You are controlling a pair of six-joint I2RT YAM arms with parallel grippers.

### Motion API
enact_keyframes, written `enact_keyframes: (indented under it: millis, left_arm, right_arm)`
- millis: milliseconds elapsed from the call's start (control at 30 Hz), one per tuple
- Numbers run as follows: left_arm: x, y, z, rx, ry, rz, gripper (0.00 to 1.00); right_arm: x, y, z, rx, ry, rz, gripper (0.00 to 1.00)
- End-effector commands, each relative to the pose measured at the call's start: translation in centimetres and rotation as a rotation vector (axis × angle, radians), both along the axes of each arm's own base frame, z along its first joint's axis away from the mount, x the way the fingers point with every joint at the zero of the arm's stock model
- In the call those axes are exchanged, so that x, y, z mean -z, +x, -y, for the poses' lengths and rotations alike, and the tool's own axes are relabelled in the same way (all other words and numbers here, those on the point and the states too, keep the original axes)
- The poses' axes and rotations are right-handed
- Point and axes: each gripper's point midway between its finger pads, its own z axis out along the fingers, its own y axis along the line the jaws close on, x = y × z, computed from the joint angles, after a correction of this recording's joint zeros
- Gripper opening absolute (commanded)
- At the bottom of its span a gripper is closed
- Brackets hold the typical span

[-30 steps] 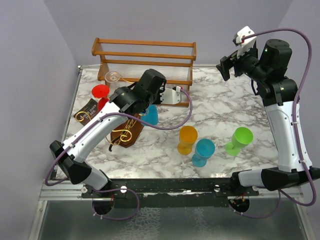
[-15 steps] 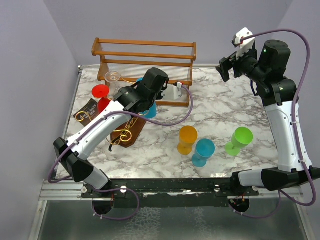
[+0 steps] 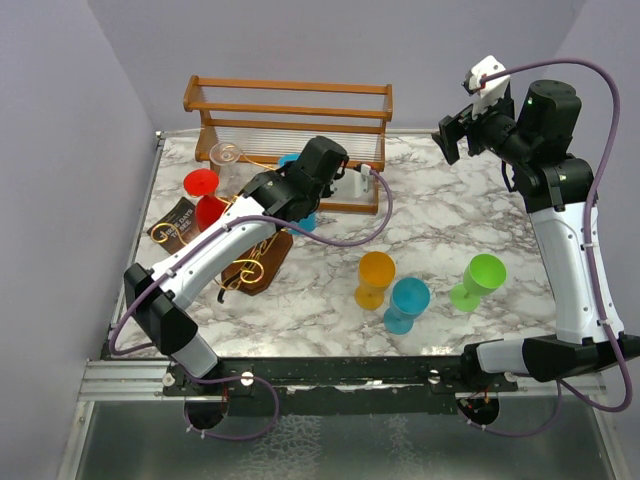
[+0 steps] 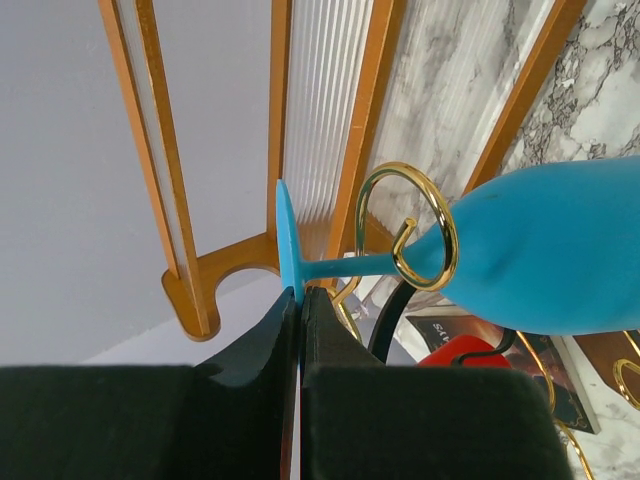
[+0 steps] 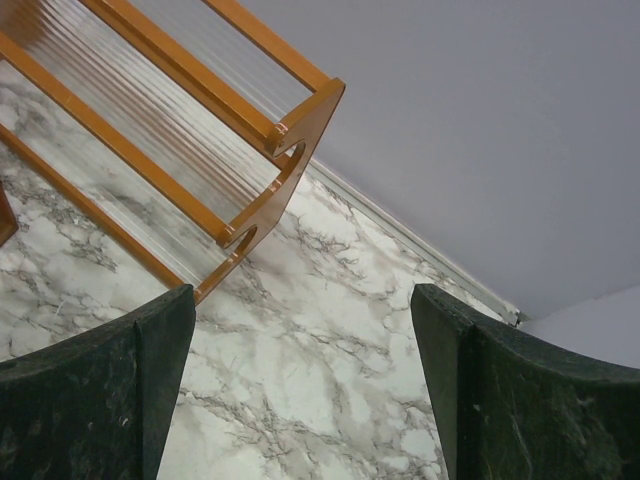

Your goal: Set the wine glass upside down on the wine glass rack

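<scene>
Farther toward upper centre of the overhead view than a second ago: left gripper (image 4: 300, 297), with the blue wine glass (image 4: 540, 255) carried up and right along with it; no change at the right arm.

Lies almost sideways now in the left wrist view, bowl at right, stem crossing a curled gold loop of the wine glass rack (image 3: 260, 265), seemingly threaded through it. Hangs above the rack left of centre, just in front of the wooden frame (image 3: 290, 100).

Could slip or pivot, gripped only by the thin edge of the foot. Could also snag the curl and tip the rack toward the red glass (image 3: 205, 197) nearby, if drawn askew.

Clamps narrow on that foot rim, fingers (image 4: 255, 340) nearly meeting. At upper right, right gripper (image 3: 450, 135): spread wide, holding nothing.
</scene>
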Motion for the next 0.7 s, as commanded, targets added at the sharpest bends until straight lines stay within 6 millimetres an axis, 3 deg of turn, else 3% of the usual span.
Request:
enact_keyframes:
  millis: [0,367,667]
  left_arm:
    - [-0.7,0.6,0.6,-0.020,-0.034,0.039,0.01]
    - [-0.1,0.9,2.0,0.024,-0.048,0.011,0.02]
    - [0.0,-0.1,3.8,0.081,-0.066,-0.008,0.02]
  right_arm:
    - [-0.4,-1.0,0.1,-0.008,0.000,0.010,0.88]
    - [-0.4,-1.1,0.1,-0.006,-0.004,0.010,0.89]
    - [-0.5,-1.0,0.2,-0.006,-0.007,0.011,0.89]
